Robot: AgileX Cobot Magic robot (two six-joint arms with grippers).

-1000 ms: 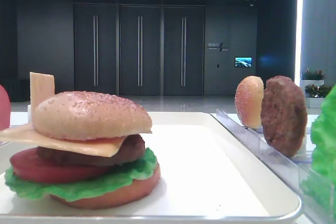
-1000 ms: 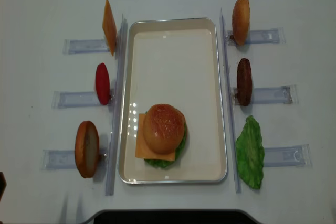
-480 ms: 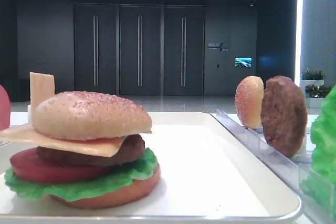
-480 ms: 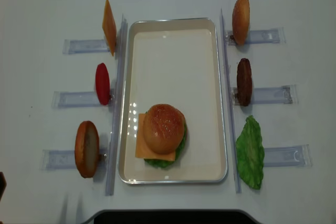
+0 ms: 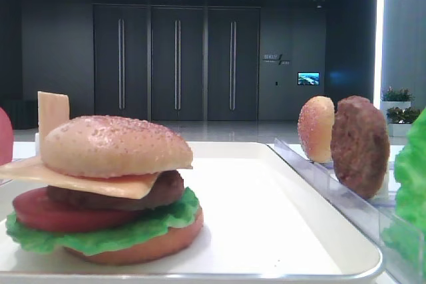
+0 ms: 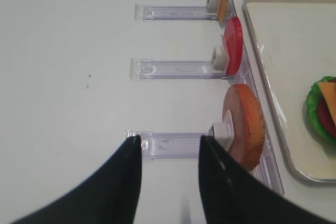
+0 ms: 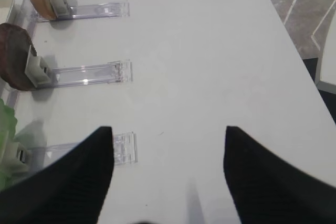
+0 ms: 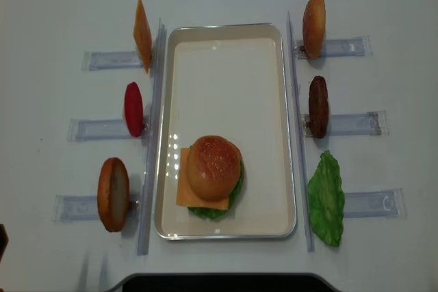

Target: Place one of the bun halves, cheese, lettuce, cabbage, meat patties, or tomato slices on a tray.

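On the left rack stand cheese [image 8: 142,35], tomato [image 8: 133,109] and a bun [image 8: 113,193]. On the tray [image 8: 226,87] sits a stacked burger, bun top [image 8: 213,167] on. Patty [image 8: 318,106] and lettuce [image 8: 326,198] wait right. The placing looks finished or between picks; any next move needs a fresh reach. Left pincer [image 6: 169,153] narrow, right pincer [image 7: 169,148] wide, both empty over bare bench [image 8: 383,5].

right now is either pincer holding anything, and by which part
Nothing is held. The right pincer and the left pincer both stand open over bare white table, beside the clear acrylic holder racks.

No legible text anywhere
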